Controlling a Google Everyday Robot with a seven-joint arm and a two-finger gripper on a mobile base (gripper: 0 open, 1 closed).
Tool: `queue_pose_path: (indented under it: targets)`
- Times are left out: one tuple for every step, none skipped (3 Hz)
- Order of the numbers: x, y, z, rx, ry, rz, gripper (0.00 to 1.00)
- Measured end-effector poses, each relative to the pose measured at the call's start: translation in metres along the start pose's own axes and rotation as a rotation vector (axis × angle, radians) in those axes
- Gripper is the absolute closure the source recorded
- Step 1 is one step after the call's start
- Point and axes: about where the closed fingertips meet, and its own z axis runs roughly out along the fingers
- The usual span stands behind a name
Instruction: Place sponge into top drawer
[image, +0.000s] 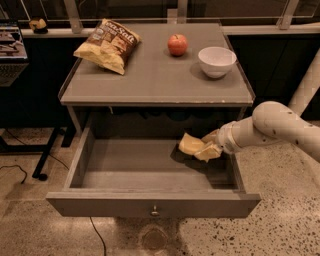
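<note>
The top drawer (150, 202) of the grey table is pulled fully open, its front panel with a small round knob facing me. The pale yellow sponge (191, 144) is inside the drawer at its right side, low over the drawer floor. My gripper (209, 146) reaches in from the right over the drawer's side wall and is opening at the sponge's right end. The white arm (272, 125) extends off to the right.
On the table top (150, 75) lie a yellow-brown chip bag (107, 44) at back left, a red apple (177, 44) and a white bowl (216, 61) at back right. A dark stand (42, 165) and cables sit on the floor at the left.
</note>
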Motion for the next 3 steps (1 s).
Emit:
queue_pose_path:
  targets:
    - [0.0, 0.0, 0.0, 0.0, 0.0, 0.0, 0.12]
    - [0.0, 0.0, 0.0001, 0.0, 0.0, 0.0, 0.0]
    - [0.0, 0.0, 0.0001, 0.0, 0.0, 0.0, 0.0]
